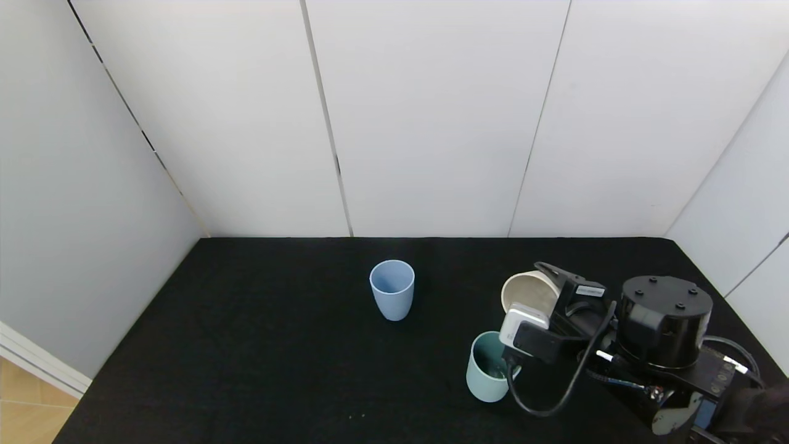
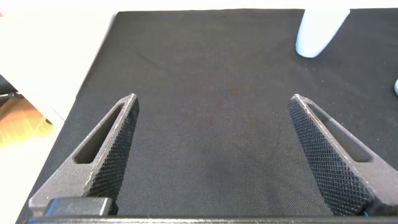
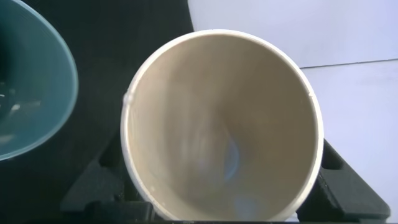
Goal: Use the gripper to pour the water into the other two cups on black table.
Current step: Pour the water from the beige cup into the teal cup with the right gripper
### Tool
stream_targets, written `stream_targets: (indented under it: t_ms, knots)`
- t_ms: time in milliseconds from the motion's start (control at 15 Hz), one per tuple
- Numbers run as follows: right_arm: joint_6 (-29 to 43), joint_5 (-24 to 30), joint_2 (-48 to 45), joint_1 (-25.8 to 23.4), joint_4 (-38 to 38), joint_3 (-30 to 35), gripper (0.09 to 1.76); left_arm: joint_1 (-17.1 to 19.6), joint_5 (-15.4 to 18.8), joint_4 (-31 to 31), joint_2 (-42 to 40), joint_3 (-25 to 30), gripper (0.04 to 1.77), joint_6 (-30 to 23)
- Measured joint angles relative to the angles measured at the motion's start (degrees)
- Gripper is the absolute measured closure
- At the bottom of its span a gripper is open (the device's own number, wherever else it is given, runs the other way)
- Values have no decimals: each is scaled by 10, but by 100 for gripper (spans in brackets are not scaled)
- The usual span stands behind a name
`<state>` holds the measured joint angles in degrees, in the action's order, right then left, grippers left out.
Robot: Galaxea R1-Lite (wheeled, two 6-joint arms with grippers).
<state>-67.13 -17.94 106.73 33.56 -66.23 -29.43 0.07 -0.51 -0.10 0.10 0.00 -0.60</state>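
White panelled walls enclose 1 black table (image 1: 259,357), matte and cloth-like. Cups, 3: 1 periwinkle blue cup (image 1: 392,289) upright at centre; 1 mint-teal cup (image 1: 487,367) upright to its right, water (image 3: 13,107) glinting inside; 1 cream-beige cup (image 1: 529,292) tipped sideways above it. Grippers, 2: left gripper (image 2: 214,152) spread apart over bare cloth; right gripper (image 1: 558,293) clamped on the cream-beige cup.

The right gripper (image 1: 545,290) fingers are mostly hidden behind the cream cup (image 1: 529,293) — its base too. The teal cup (image 1: 488,366) is partly covered by the wrist box (its water only a faint glint). The blue cup (image 2: 318,32) is cut off in the left wrist view.
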Motion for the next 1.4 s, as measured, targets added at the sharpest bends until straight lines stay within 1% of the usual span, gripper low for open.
stream_targets:
  t_ms: [133,533,667,800,1400]
  knots:
    - [-18,-8,5,-1,0,-10,54,0,0,0,0,0,9,0]
    - [-67,-9,15,-5,0,-23,54,0,0,0,0,0,9,0]
    - [-75,-10,17,-3,0,-23,54,0,0,0,0,0,9,0]
    - [-111,-10,17,-3,-2,-21,54,0,0,0,0,0,9,0]
    - [-165,-10,8,10,-4,-12,54,0,0,0,0,0,9,0]
